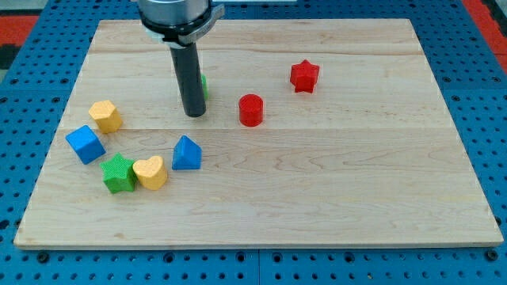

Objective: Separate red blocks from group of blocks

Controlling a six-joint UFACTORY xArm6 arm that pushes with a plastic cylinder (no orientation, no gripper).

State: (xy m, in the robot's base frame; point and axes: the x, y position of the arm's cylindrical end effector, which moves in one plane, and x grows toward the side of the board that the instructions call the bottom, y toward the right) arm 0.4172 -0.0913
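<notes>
A red cylinder (251, 109) stands near the board's middle, and a red star (303, 76) lies up and to its right. My tip (194, 114) rests on the board left of the red cylinder, with a gap between them. A green block (203, 85) is mostly hidden behind the rod. At the view's left lie a yellow block (105, 115), a blue cube (85, 144), a green star (119, 173), a yellow heart (150, 172) and a blue wedge-like block (187, 153). The green star and yellow heart touch.
The wooden board (333, 182) lies on a blue perforated table (24, 119). The arm's grey body (178, 16) hangs over the board's top edge.
</notes>
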